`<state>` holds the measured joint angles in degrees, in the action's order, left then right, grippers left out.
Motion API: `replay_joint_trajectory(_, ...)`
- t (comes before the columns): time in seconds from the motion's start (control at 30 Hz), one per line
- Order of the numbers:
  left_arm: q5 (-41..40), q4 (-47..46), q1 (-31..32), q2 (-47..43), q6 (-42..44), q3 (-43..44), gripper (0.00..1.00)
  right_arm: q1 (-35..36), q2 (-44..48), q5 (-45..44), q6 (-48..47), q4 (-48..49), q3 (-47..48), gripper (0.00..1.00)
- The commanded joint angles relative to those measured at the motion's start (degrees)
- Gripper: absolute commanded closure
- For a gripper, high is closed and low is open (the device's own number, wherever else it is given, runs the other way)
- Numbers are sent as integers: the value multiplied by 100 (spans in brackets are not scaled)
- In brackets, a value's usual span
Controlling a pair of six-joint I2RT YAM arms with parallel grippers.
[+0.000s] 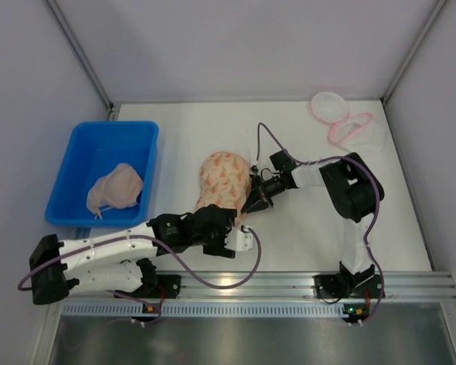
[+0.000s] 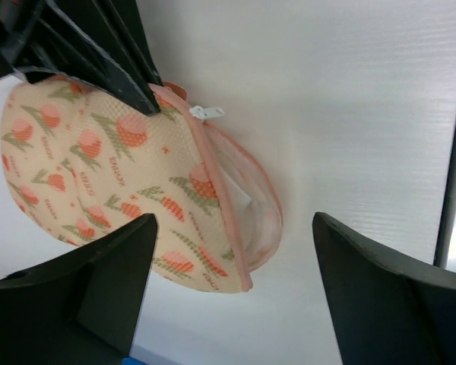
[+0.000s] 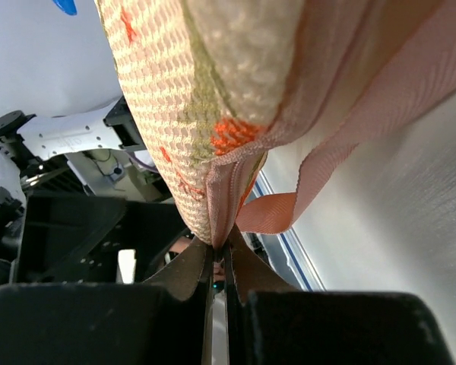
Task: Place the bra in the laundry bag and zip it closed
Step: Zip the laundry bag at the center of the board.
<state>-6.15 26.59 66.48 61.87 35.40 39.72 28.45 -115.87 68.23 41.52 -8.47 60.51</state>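
Pinches floral laundry bag [image 1: 222,176] by its seam w/ right end effector [image 3: 219,262], centre frame on tabletop [image 1: 304,228]. Holds left end effector [image 2: 234,217] spread, just below bag. Shows peach garment [image 1: 115,186] in blue bin [image 1: 83,137], upper left.

The white bench [image 1: 205,125] is enclosed by a plain pale grey back panel [image 1: 243,46] and side panels [image 1: 30,114], joined at the rear corners by metal struts [image 1: 80,53], with an aluminium rail [image 1: 289,283] along its near edge, a grey sheet [image 1: 251,338] below it, and even, diffuse lighting throughout.
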Motion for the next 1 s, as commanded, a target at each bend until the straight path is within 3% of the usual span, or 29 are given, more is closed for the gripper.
replay_joint_trajectory(0.0,587,398,23,-447,431,570,15,12,-5,147,-74,3,180,100)
replay_joint_trajectory(0.03,798,530,32,-317,798,693,26,3,3,147,-39,21,154,100)
replay_joint_trajectory(0.13,923,934,102,131,1467,1168,41,12,30,147,40,82,110,100)
replay_joint_trajectory(0.23,757,1190,339,860,1986,1615,45,3,47,182,119,187,58,100)
replay_joint_trajectory(0.33,677,1506,638,1599,2461,2090,45,3,48,182,129,223,22,100)
replay_joint_trajectory(0.6,-693,1788,1060,3110,3034,2601,39,3,30,182,102,205,5,100)
replay_joint_trajectory(0.97,-1942,1569,1034,3973,2964,2620,40,12,83,226,76,232,-101,100)
